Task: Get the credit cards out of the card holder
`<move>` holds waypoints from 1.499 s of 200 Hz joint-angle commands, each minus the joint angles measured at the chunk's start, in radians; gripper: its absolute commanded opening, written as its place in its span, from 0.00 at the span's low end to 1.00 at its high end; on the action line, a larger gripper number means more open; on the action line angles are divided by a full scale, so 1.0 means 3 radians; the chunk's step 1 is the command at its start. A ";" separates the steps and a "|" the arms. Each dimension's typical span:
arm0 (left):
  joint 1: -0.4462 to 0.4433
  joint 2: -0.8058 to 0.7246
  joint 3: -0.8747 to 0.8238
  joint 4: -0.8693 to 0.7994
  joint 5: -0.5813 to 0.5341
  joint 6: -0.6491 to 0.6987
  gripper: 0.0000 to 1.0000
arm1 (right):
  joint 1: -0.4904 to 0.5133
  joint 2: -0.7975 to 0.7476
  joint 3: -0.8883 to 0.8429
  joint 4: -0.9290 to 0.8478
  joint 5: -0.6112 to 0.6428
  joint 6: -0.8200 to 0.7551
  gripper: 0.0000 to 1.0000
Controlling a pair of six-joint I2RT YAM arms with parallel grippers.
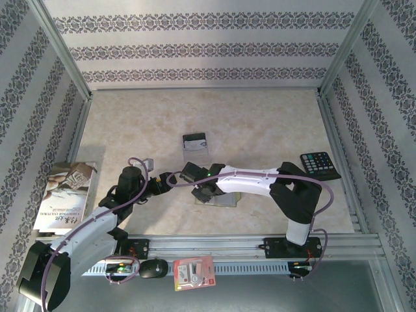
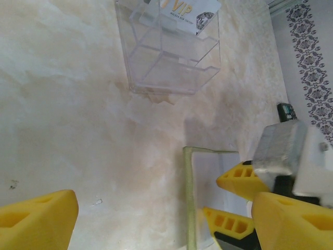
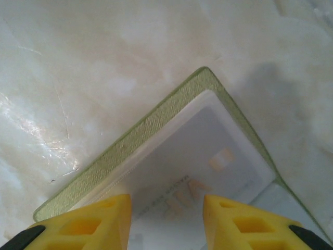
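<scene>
The olive-green card holder [image 1: 225, 201] lies open on the table in front of the arms. In the right wrist view its green edge [image 3: 130, 146] frames a pale pocket with a pale grey credit card [image 3: 208, 156] in it, faint VIP lettering showing. My right gripper [image 3: 166, 219] hovers low over that card, open, one yellow finger on each side of the lettering. My left gripper [image 2: 166, 219] is wide open just left of the holder's edge [image 2: 188, 192], with nothing held. The right gripper's fingers [image 2: 242, 179] show in the left wrist view. Another card [image 2: 182, 13] marked VIP stands in a clear stand.
The clear acrylic stand [image 1: 195, 142] sits behind the holder. A black calculator [image 1: 318, 164] lies at the right, a book [image 1: 65, 195] at the left. A red-and-white packet [image 1: 194, 272] and a small black object [image 1: 154, 268] rest on the front rail.
</scene>
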 commanded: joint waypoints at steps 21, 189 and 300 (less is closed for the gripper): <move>-0.0059 0.0025 0.0027 0.0113 0.0029 -0.0017 0.85 | 0.0100 0.0165 0.0020 0.0053 -0.0068 -0.0034 0.41; -0.0359 0.0135 0.0016 0.0222 -0.0261 -0.0104 0.83 | -0.0174 -0.0448 -0.0336 0.0490 -0.0361 0.0055 0.37; -0.0359 0.0009 0.0031 0.0030 -0.0344 0.0056 0.86 | 0.0005 0.0142 -0.0197 0.0182 -0.0189 -0.0011 0.42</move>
